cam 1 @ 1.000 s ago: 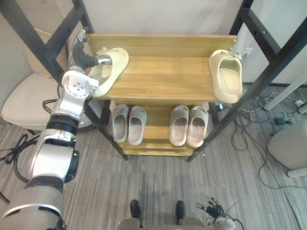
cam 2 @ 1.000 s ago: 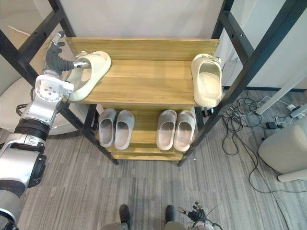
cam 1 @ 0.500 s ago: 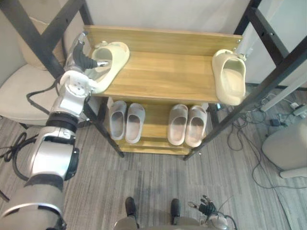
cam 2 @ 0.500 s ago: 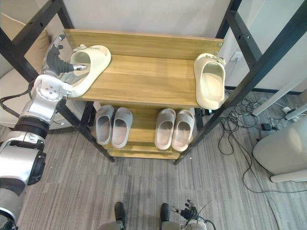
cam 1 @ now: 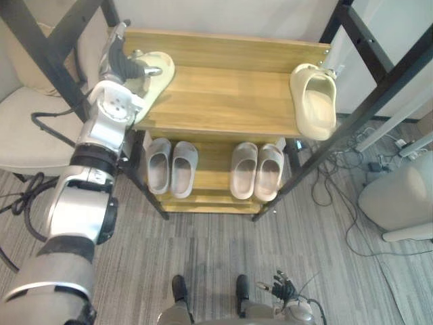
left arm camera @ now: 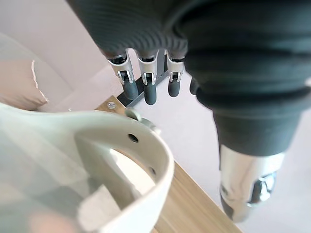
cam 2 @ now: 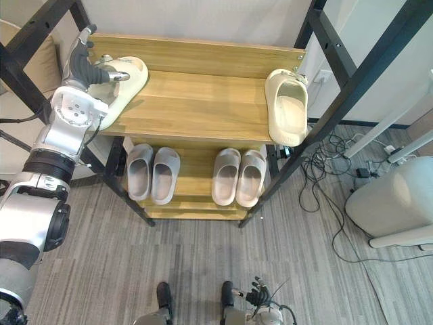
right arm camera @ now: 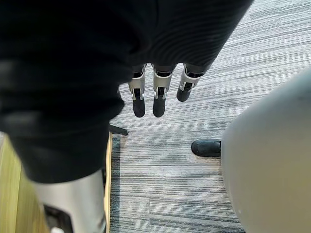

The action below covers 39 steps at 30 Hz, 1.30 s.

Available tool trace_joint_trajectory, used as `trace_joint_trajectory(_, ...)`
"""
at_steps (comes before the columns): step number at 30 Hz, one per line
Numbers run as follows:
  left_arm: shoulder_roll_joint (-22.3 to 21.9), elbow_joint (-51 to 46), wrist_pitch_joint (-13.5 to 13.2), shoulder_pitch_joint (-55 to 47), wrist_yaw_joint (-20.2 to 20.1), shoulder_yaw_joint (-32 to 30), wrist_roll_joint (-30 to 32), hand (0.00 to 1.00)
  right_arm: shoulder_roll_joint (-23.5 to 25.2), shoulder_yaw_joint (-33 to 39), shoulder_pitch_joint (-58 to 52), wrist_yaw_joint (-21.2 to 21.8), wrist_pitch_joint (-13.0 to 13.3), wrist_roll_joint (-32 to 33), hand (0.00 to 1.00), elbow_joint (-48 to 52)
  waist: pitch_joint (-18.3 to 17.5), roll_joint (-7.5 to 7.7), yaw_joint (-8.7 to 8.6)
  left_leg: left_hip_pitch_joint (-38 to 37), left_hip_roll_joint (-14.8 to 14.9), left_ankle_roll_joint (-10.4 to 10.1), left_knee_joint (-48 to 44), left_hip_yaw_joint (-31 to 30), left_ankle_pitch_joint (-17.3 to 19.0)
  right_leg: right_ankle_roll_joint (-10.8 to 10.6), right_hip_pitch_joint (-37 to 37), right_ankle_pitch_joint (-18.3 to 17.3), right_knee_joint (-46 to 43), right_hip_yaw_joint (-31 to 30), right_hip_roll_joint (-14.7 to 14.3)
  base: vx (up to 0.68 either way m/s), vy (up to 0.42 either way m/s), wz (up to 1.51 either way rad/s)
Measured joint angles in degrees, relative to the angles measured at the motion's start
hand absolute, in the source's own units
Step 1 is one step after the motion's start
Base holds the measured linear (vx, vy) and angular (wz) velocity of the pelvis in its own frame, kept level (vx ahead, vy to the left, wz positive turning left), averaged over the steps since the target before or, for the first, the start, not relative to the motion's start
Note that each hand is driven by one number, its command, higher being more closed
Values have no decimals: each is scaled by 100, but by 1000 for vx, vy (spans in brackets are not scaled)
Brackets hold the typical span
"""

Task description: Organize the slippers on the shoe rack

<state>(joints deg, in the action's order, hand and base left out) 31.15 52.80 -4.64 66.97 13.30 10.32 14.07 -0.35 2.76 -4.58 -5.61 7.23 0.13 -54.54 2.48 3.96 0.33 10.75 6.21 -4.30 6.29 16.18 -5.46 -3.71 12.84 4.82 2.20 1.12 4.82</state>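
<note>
**A:** How does the shoe rack (cam 1: 230, 101) look?

**B:** Two pairs of grey slippers (cam 1: 171, 166) sit neatly on its lower shelf. One cream slipper (cam 2: 122, 88) lies at the left end of the top shelf. Its mate (cam 1: 314, 105) is at the right end, heel at the front edge.

**A:** And your hands?

**B:** My left hand (cam 2: 80, 68) is against the left slipper. Its fingers (left arm camera: 149, 87) are straight and the thumb is laid across it, gripping nothing. My right hand (right arm camera: 159, 97) hangs low in front of the rack, fingers straight and empty.

**A:** How would you do this well?

**B:** I'd curl firmly around the strap, lift it clear, and set it down beside its mate with the toes toward the back of the rack.
</note>
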Motion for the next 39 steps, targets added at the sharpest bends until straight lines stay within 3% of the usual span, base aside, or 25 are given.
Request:
trace_joint_trajectory(25, -37, 69, 66, 248, 5, -208, 54, 0, 39, -107, 2, -13, -6, 19, 0, 190, 0, 112, -43, 79, 0, 5, 0, 65, -69, -7, 126, 114, 25, -105, -13, -3, 2, -2)
trace_joint_trajectory(39, 113, 80, 248, 247, 7, -365, 187, 0, 37, -114, 126, -32, -60, 113, 0, 178, 32, 166, -30, 275, 18, 3, 0, 57, -108, 9, 318, 156, 25, -92, -35, 1, 5, 0)
